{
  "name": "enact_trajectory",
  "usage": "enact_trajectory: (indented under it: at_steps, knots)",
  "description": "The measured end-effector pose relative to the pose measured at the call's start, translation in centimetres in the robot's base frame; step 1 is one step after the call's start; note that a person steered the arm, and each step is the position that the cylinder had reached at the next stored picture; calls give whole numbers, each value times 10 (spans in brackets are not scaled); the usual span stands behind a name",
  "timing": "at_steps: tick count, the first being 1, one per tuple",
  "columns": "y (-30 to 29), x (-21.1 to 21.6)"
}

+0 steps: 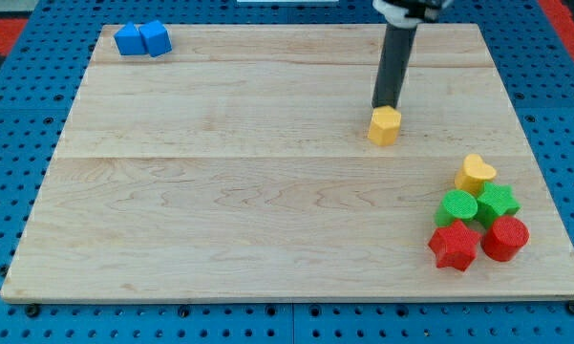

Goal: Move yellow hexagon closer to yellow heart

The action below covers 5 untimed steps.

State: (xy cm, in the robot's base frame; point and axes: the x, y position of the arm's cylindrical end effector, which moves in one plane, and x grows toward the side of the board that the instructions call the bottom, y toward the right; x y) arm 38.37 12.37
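The yellow hexagon [385, 125] lies on the wooden board [220, 201], right of centre in the upper half. My tip [386, 106] stands right at its top edge, touching or nearly touching it. The yellow heart [475, 174] lies further to the view's right and lower, at the top of a cluster of blocks. A stretch of bare board separates the hexagon from the heart.
Below the heart sit a green cylinder [457, 206], a green star [497, 203], a red star [454, 246] and a red cylinder [505, 238], packed together near the board's right edge. Two blue blocks [142, 39] lie at the top left corner.
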Motion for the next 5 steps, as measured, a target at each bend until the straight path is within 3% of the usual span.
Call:
enact_trajectory:
  at_steps: [1, 3, 5]
  knots:
    - [0, 40]
    - [-22, 16]
    - [-22, 32]
